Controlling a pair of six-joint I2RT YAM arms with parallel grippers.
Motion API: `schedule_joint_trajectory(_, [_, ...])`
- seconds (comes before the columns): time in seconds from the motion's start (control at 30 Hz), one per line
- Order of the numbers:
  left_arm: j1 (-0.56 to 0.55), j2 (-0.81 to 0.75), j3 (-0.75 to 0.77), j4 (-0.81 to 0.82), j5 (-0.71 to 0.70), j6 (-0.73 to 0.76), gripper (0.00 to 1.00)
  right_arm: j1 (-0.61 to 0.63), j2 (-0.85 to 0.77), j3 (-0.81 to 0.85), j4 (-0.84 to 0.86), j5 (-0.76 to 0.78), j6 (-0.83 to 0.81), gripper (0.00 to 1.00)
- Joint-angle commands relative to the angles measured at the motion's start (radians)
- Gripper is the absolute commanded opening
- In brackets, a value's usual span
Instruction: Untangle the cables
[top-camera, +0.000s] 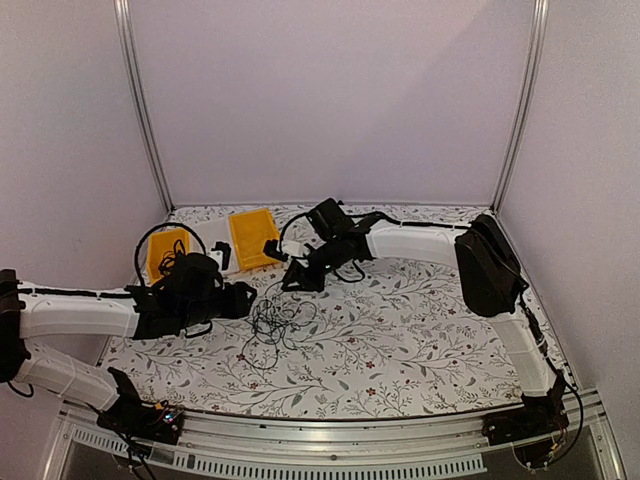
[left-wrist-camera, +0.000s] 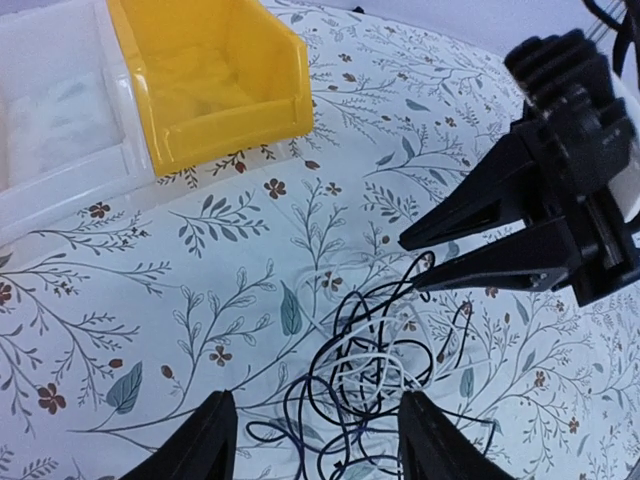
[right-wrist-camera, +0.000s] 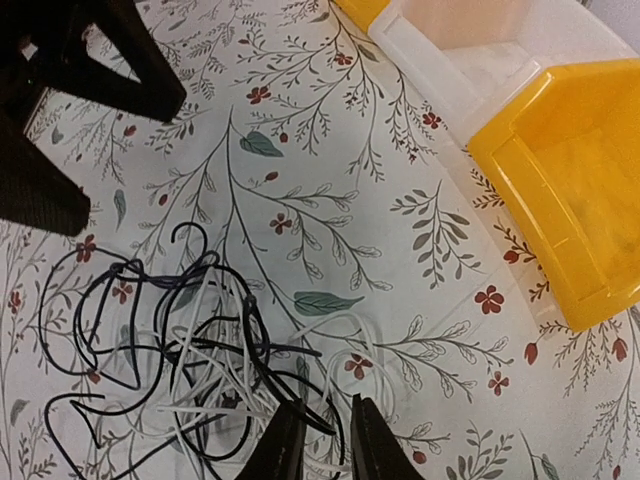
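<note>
nearest the arm bases, the flowered table (top-camera: 400, 345) is lying bare along its front rail and out to the right, offering the widest room for moving. just beyond, the cables (top-camera: 276, 320) are sitting in one loose knot near the table's middle, with thin black strands looping through paler ones and one black cable already lying apart in the left yellow bin. the left gripper (left-wrist-camera: 320, 445) is hovering over the knot's left side, its jaws spread wide with nothing between them. the right gripper (right-wrist-camera: 322, 450) is pointing down at the knot's far edge, its jaws standing close with only a slim gap; i cannot tell whether a strand is caught there.

as i am reading it, a pick is in hand: getting hold of one loop. the next move is calling for a firm pinch on a single strand, then a slow draw toward the open right while the other claw is pinning the rest.

farther back, a yellow bin (left-wrist-camera: 230, 130), a white bin (left-wrist-camera: 60, 190) and a second yellow bin (top-camera: 158, 262) are crowding the left rear close behind both claws, so pulling that way is risking a bump. the back wall (top-camera: 330, 100) is bounding the far edge
</note>
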Motion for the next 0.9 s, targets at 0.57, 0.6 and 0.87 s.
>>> schedule_joint_trajectory(0.57, [-0.026, 0.407, 0.16, 0.275, -0.106, 0.062, 0.48, 0.023, -0.154, -0.027, -0.034, -0.251, 0.096, 0.0])
schedule_joint_trajectory(0.6, [-0.023, 0.459, 0.187, 0.281, -0.105, 0.061, 0.48, 0.021, -0.178, -0.036, -0.038, -0.265, 0.11, 0.0])
schedule_joint_trajectory(0.87, [-0.007, 0.662, 0.237, 0.363, -0.059, 0.052, 0.4, 0.013, -0.458, -0.032, -0.084, -0.34, 0.123, 0.0])
